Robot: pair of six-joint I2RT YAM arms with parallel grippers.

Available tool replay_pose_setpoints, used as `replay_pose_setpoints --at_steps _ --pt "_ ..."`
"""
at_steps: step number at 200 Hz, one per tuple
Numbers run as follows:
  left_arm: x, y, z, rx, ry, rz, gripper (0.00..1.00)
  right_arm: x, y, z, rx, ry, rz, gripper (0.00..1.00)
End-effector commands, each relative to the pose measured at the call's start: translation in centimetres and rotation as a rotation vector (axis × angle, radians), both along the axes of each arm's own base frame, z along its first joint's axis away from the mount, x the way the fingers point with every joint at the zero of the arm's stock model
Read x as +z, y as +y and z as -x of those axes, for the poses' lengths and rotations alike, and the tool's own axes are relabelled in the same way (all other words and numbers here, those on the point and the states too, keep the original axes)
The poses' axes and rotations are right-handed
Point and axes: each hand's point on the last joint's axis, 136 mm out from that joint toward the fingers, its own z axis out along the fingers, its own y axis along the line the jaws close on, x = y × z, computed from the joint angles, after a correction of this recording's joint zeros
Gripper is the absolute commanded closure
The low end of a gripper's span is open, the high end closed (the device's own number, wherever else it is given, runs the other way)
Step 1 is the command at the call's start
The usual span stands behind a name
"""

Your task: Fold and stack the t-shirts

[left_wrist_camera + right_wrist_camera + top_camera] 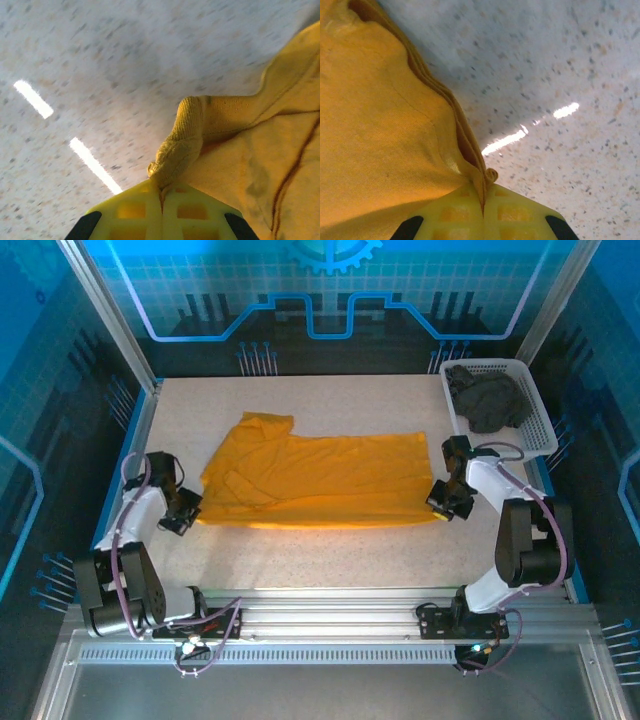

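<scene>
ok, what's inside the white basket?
A crumpled dark grey t-shirt lies in the white basket. The shirt covers most of the basket's floor, so anything under it can't be seen.

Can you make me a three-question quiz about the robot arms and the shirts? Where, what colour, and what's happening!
1. Where is the grey t-shirt? A) in the white basket B) on the floor C) under an arm
2. The flat t-shirt on the table is: A) blue B) mustard-orange C) white
3. The left gripper and right gripper are: A) wide open B) shut on the flat t-shirt C) lifting the basket
Answers: A, it lies in the basket; B, its cloth is mustard-orange; B, both wrist views show them clamped on its edge.
</scene>
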Motion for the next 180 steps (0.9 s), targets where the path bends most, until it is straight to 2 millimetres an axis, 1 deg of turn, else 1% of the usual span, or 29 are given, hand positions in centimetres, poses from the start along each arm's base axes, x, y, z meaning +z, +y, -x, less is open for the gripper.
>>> replay_pose_setpoints --at_steps 1,10,16,18,22,42,56,70,81,93,94,99,114,120,124,126,137,150,151,152,153,156,163,170,180 --pt "-1.5 -0.1 3.6 0.062 0.095 0.000 0.98 -0.5 -0.7 2.8 -0.034 0.074 0.034 1.00" --pt "-2.1 -0.5 4.3 0.078 0.106 0.019 0.97 -0.9 -0.6 3.5 -0.041 0.090 0.030 1.00" --pt "-2.4 -0.8 4.7 0.089 0.113 0.029 0.96 -0.9 -0.5 3.4 -0.046 0.086 0.026 1.00" --pt "-2.5 -0.8 4.8 0.092 0.116 0.031 0.95 -1.4 -0.5 4.1 -0.046 0.104 0.026 1.00" --pt "-2.8 -0.9 5.0 0.098 0.117 0.036 0.94 -1.7 -0.5 4.5 -0.051 0.115 0.022 1.00" --pt "-3.6 -1.4 5.4 0.109 0.123 0.057 0.88 -2.5 -0.2 4.9 -0.061 0.138 0.006 1.00" --pt "-3.7 -1.3 5.3 0.109 0.122 0.052 0.80 -2.7 -0.2 4.9 -0.071 0.147 0.003 0.89" --pt "-3.4 -0.8 5.2 0.106 0.123 0.025 0.70 -2.4 -0.2 4.6 -0.072 0.137 0.002 0.74" --pt "-2.7 -0.4 5.0 0.106 0.117 0.005 0.61 -1.7 -0.3 4.0 -0.067 0.113 0.007 0.63" --pt "-1.5 0.1 4.8 0.110 0.097 -0.028 0.53 -0.9 -0.4 3.8 -0.051 0.090 0.020 0.55" --pt "-1.4 0.2 4.8 0.111 0.096 -0.030 0.53 -0.5 -0.4 3.3 -0.050 0.072 0.021 0.54" --pt "-0.7 0.4 4.7 0.116 0.087 -0.046 0.50 0.4 -0.4 2.6 -0.041 0.040 0.027 0.52" --pt "1.4 1.1 4.3 0.120 0.081 -0.098 0.45 2.6 -0.1 1.3 0.002 -0.041 0.044 0.48" --pt "2.1 1.1 4.1 0.120 0.080 -0.113 0.42 3.7 0.1 0.7 0.033 -0.083 0.052 0.48" --pt "2.6 1.1 3.8 0.126 0.067 -0.127 0.41 4.6 0.5 0.1 0.069 -0.119 0.064 0.47" --pt "2.7 1.0 3.7 0.128 0.061 -0.128 0.41 4.8 0.6 0.0 0.074 -0.125 0.067 0.47" --pt "3.8 0.4 2.6 0.144 0.009 -0.128 0.41 6.9 1.7 -1.2 0.164 -0.202 0.099 0.45" --pt "5.0 -1.2 1.1 0.144 -0.049 -0.107 0.40 8.6 4.3 -2.6 0.271 -0.291 0.061 0.42" --pt "5.1 -1.4 1.0 0.142 -0.053 -0.103 0.40 8.8 4.9 -2.8 0.287 -0.305 0.045 0.42" --pt "5.1 -1.5 0.9 0.140 -0.055 -0.099 0.40 8.8 4.9 -2.8 0.287 -0.305 0.045 0.42" --pt "5.2 -1.7 0.8 0.138 -0.060 -0.094 0.40 9.0 5.4 -2.9 0.303 -0.318 0.029 0.42" --pt "5.3 -2.3 0.4 0.134 -0.072 -0.078 0.40 9.2 5.9 -3.1 0.317 -0.335 0.013 0.41" --pt "5.2 -4.0 -0.4 0.117 -0.092 -0.027 0.39 9.8 8.3 -3.6 0.377 -0.387 -0.075 0.40" --pt "4.7 -6.0 -1.1 0.104 -0.103 0.045 0.39 10.4 10.9 -4.0 0.431 -0.443 -0.184 0.39" --pt "3.7 -8.9 -1.7 0.093 -0.112 0.146 0.38 11.3 14.4 -4.1 0.499 -0.499 -0.332 0.38"
